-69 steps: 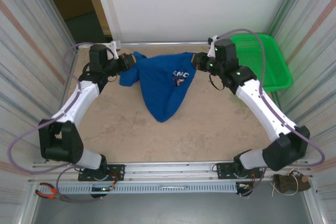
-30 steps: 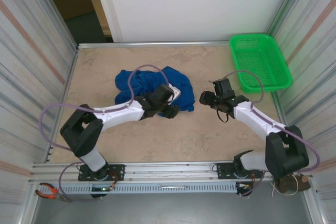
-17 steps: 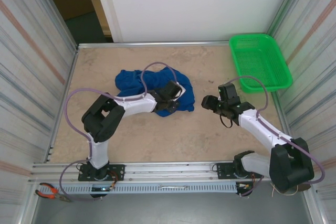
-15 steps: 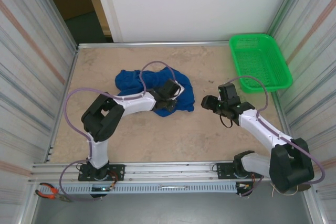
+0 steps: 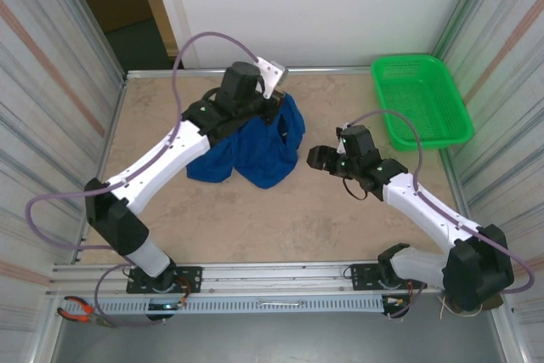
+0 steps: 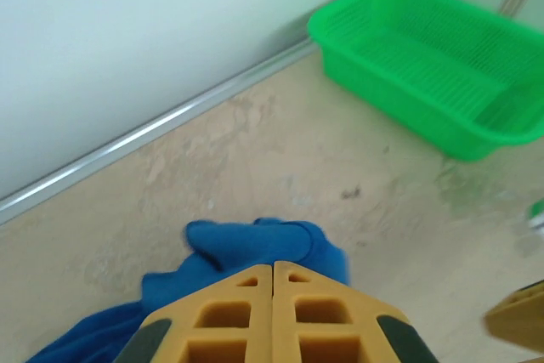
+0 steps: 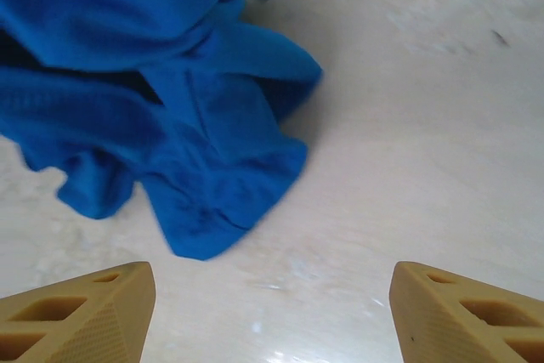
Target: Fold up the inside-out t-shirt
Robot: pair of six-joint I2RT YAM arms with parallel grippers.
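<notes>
The inside-out t-shirt [image 5: 251,146] is a royal-blue bunch hanging from my left gripper [image 5: 274,102] at the far middle of the table, its lower folds resting on the tabletop. In the left wrist view the yellow fingers [image 6: 238,312] are pressed together, and my left gripper [image 6: 272,268] is shut on a wad of the t-shirt [image 6: 255,242] that sticks out past the tips. My right gripper [image 5: 313,159] hovers open just right of the cloth. In the right wrist view the right gripper [image 7: 272,312] has bare table between its fingers, and the t-shirt [image 7: 161,99] lies ahead to the left.
A green mesh basket [image 5: 416,58] stands at the far right corner; its outer wall [image 6: 391,91] shows in the left wrist view. A white wall rises behind the table and ribbed panels close both sides. Pliers [image 5: 81,310] lie below the front rail.
My left gripper shut on the t-shirt, then lifted and carried it from mid-table toward the back wall. The right gripper opened, then shifted slightly left.
</notes>
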